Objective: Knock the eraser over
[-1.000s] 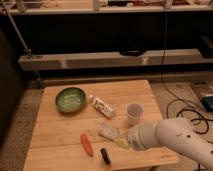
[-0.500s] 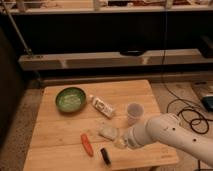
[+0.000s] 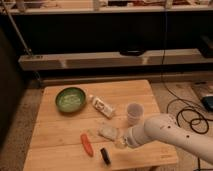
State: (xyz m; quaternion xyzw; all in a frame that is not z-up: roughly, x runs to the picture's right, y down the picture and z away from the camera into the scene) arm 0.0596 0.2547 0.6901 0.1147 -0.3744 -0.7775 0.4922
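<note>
The eraser, a small black block, sits near the front edge of the wooden table. The orange-red carrot-shaped stick lies just left of it. A crumpled whitish wrapper lies behind the eraser. My white arm reaches in from the right, and its gripper is low over the table, just right of and behind the eraser, next to the wrapper.
A green bowl stands at the back left. A white tube lies in the middle. A pale cup stands right of centre. Black cables lie on the floor at the right. Shelving runs behind the table.
The arm has moved down, bringing the gripper closer to the table. The objects on the table have not moved.
</note>
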